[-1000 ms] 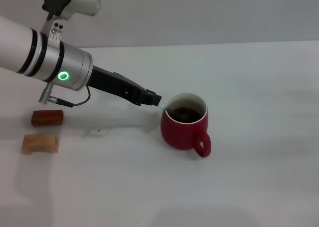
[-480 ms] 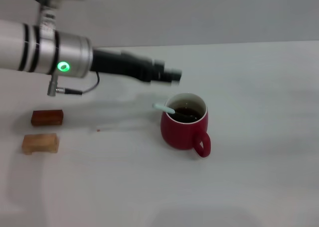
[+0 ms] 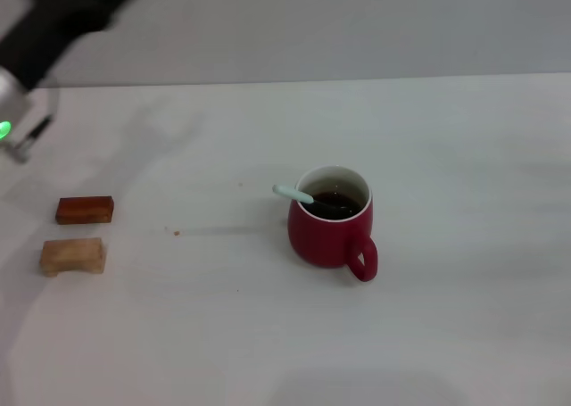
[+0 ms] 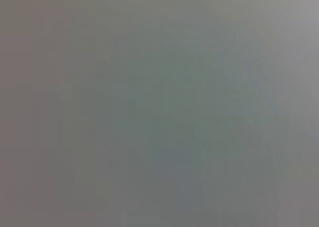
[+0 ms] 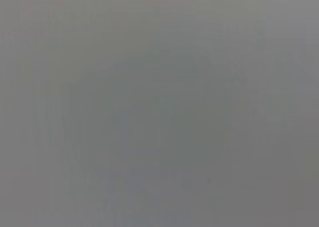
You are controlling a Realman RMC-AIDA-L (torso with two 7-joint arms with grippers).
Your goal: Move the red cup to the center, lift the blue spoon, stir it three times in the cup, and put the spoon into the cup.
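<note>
Thin blue spoon in rounded red cup

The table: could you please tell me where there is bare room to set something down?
The table is bare right of the red cup, along the near edge, and between the cup and the two wooden blocks. The spoon rests in the cup.
</note>
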